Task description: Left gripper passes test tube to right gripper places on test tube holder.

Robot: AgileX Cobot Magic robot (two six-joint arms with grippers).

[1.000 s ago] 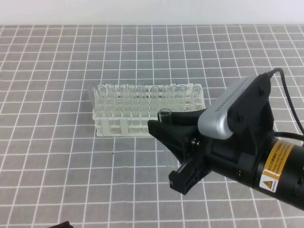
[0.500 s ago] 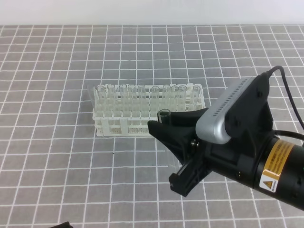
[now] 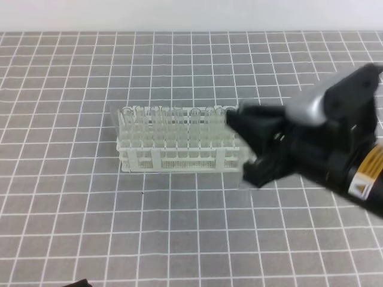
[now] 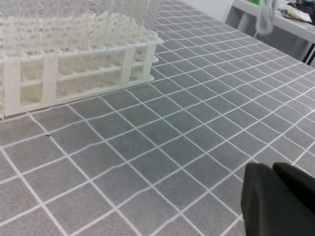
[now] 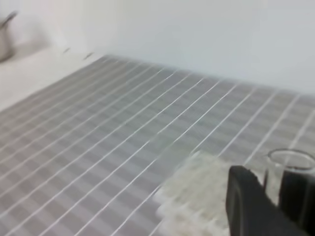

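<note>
The white test tube holder [image 3: 173, 149] stands mid-table with several clear tubes in it; it also shows at the upper left of the left wrist view [image 4: 74, 64]. My right gripper [image 3: 240, 146] is motion-blurred over the rack's right end. In the right wrist view its black fingers [image 5: 246, 201] are shut on the test tube [image 5: 290, 160], whose open rim stands upright above the blurred rack [image 5: 197, 196]. The held tube cannot be made out in the high view. Of my left gripper [image 4: 273, 194], only black finger parts show, low at the bottom left and far from the rack.
The table is a grey mat with a white grid [image 3: 179, 227]. A small dark speck [image 4: 47, 134] lies on the mat in front of the rack. Beyond the table edge stands a desk with clutter [image 4: 290, 14].
My right gripper has swung up and to the right with the tube, from in front of the rack to over its right end. The left arm stays put.
</note>
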